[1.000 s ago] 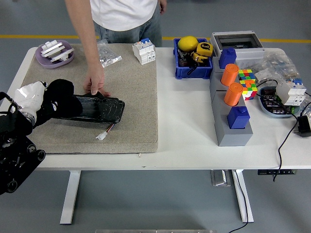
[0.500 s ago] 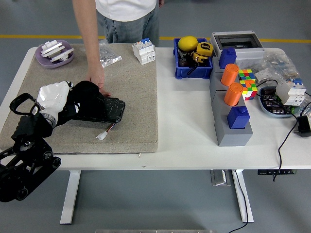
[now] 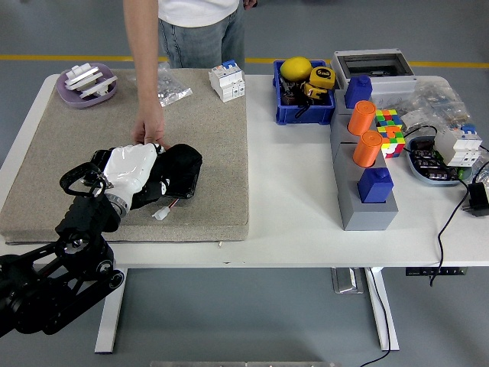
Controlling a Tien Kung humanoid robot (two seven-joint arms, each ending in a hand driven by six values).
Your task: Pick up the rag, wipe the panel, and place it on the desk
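Left of centre on the tan mat (image 3: 206, 183), the left hand (image 3: 131, 170) has its fingers closed on the black rag (image 3: 177, 167), pressed over the right end of the panel (image 3: 183, 183), so wiping looks well underway. A person's hand (image 3: 150, 131) steadies the panel's far edge. Left to do: setting the rag on the table (image 3: 294, 214).

The place looked like a workshop or a robot test lab. The floor (image 3: 306, 321) was smooth grey concrete with a yellow line (image 3: 69, 57) painted across it at the far side. The white surface (image 3: 290, 222) stood on metal legs and carried electrical parts: a circuit breaker (image 3: 228, 80), a grey enclosure box (image 3: 373, 69), a blue bin (image 3: 302, 107) with a tape measure (image 3: 321, 76), and cables (image 3: 447, 222) at the right. A person (image 3: 195, 27) stood at the far side.
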